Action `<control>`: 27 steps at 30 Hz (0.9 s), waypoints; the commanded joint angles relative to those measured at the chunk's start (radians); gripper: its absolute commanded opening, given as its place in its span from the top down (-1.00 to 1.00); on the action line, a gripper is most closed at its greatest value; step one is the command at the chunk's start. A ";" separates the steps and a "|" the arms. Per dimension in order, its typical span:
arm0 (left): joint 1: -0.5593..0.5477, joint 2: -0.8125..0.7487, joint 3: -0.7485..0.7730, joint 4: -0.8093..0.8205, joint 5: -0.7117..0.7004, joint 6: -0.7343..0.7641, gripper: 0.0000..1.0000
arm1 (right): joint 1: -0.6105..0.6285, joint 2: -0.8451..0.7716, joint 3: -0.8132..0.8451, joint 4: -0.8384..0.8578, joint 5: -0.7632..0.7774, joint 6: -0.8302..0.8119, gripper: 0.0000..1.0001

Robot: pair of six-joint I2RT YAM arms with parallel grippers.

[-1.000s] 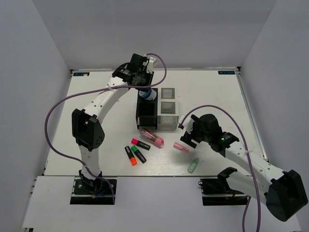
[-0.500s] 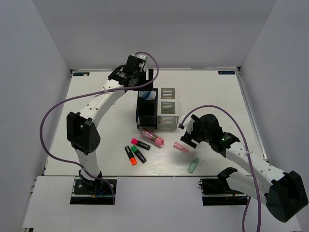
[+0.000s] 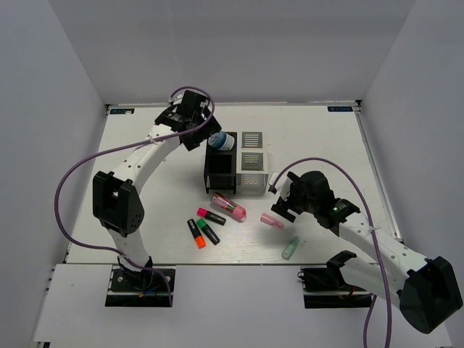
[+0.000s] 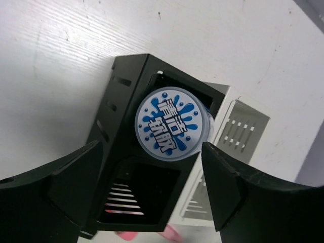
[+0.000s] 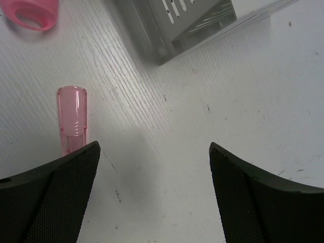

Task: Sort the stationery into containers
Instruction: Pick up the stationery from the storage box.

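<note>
The blue-white tub (image 4: 172, 124) sits in the mouth of the rear black bin (image 4: 119, 106), upper centre of the top view, with its printed end poking above the rim. I cannot tell whether it has settled to the bottom. The left fingers (image 4: 55, 182) are spread wide on either side of it, touching nothing and holding nothing. The right fingers (image 5: 50, 187) are equally wide apart and empty, low over the desk (image 5: 202, 101). The small pink piece (image 5: 72, 119) lies just beside the finger at lower left of that view. The piece looks like hard, light, clear plastic with rounded sides, so it will likely roll or squirt out of a loose pinch. It is best taken across its narrow middle, with the fingers square to its length. The tub looks just as light and stiff, with a slick curved wall, and is best gripped across its sides. The containers (image 3: 251, 170) look rigid and should not shift.
</note>
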 commanded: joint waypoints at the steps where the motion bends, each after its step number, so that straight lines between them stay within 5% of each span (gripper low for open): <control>1: -0.037 -0.064 0.037 -0.037 -0.036 -0.239 -0.80 | -0.004 -0.010 -0.003 0.006 -0.013 -0.007 -0.79; 9: -0.106 -0.033 0.074 -0.088 -0.154 -0.413 -0.98 | -0.006 -0.023 -0.004 0.002 -0.012 -0.007 -0.79; 27: -0.116 0.076 0.131 -0.145 -0.211 -0.495 -0.98 | -0.007 -0.032 -0.012 0.012 -0.013 -0.013 -0.79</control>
